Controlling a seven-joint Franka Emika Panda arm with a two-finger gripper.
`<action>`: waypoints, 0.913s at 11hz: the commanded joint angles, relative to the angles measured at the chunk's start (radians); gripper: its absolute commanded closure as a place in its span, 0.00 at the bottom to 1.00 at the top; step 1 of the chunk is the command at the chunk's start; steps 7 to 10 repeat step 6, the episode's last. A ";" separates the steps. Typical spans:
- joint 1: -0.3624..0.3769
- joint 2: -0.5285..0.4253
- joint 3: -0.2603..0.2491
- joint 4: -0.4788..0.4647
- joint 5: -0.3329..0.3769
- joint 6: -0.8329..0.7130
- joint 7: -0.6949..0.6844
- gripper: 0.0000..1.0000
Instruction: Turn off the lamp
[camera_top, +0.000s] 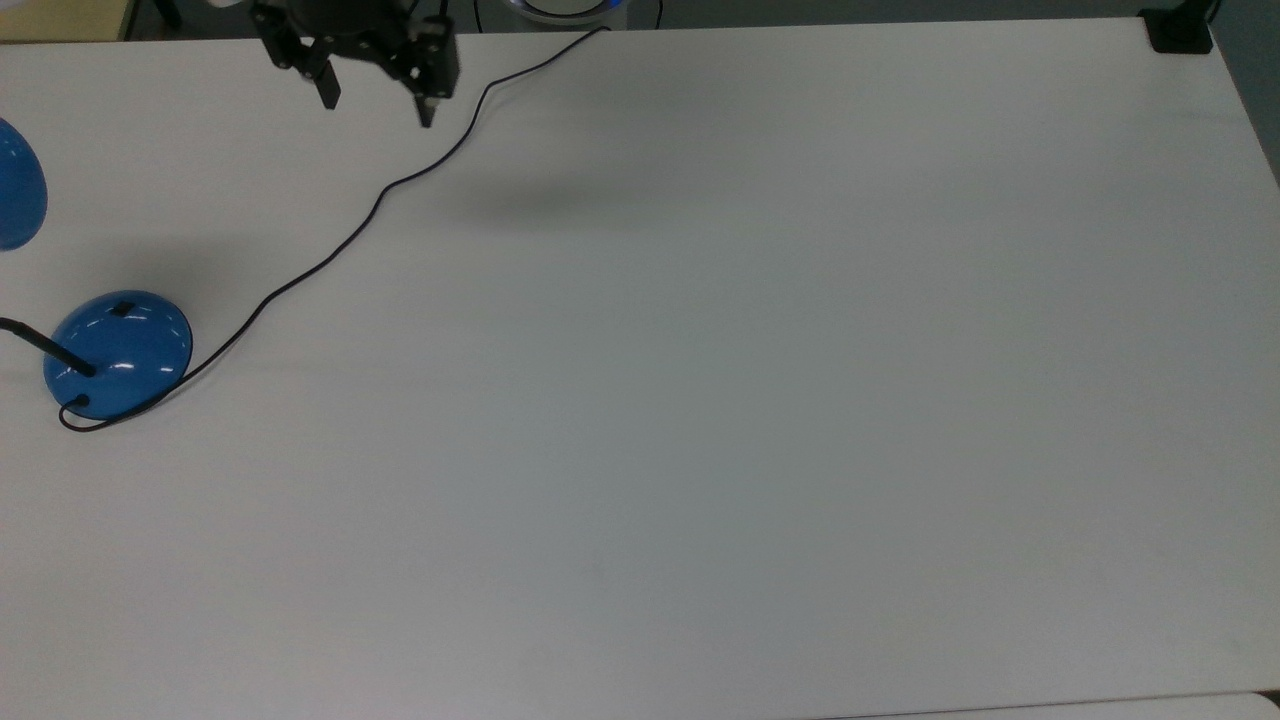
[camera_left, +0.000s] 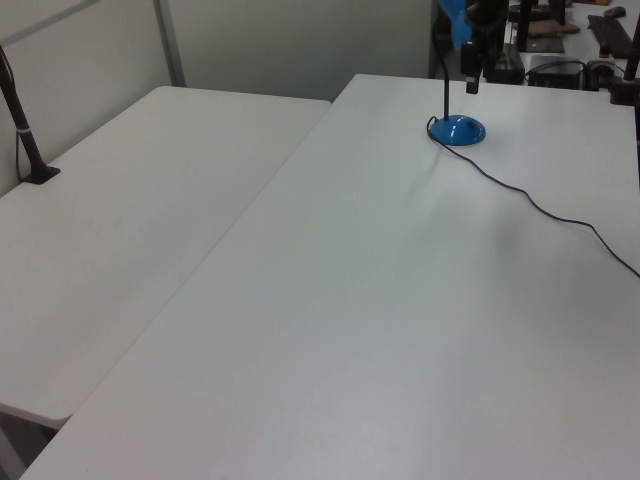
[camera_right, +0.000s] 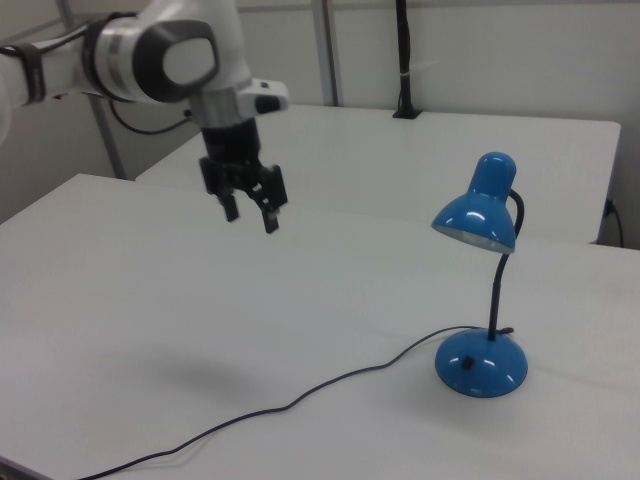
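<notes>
In the right view, the cord (camera_right: 300, 400) is lying nearest on the white bench (camera_right: 150, 300), running in a loose wave from the right view's lower left up to the back of the lamp (camera_right: 480, 362). The lamp is standing upright on the bench at the right view's right. Its blue dome base is carrying a small black switch (camera_right: 466, 364) on the side facing this camera. A black gooseneck is rising from the base and bending over to the blue shade (camera_right: 479, 213), which is pointing down and to the right view's left. I cannot tell whether the bulb is shining.

Further back in the right view, the jaws (camera_right: 252, 210) are hanging in the air above the bench, well apart from the lamp and to the right view's left of it. The two fingers are standing wide apart with a clear gap between them, and they are holding nothing. A soft shadow is lying on the bench below them. The white arm (camera_right: 150, 60) is reaching in from the right view's upper left.

In the top view, the lamp base (camera_top: 118, 353) is sitting at the top view's left edge, and the jaws (camera_top: 378, 100) are hovering near the far edge of the bench (camera_top: 750, 400), just beside the cord (camera_top: 330, 255).

In the left view, the lamp (camera_left: 456, 130) is standing at the far end of the bench, and a second bench (camera_left: 130, 220) is standing beside it, on the left view's left.
</notes>
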 joint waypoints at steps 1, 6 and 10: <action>0.068 -0.020 -0.014 0.039 -0.034 -0.071 -0.011 0.00; 0.069 -0.020 -0.019 0.050 -0.027 -0.080 -0.014 0.00; 0.069 -0.020 -0.019 0.050 -0.027 -0.080 -0.014 0.00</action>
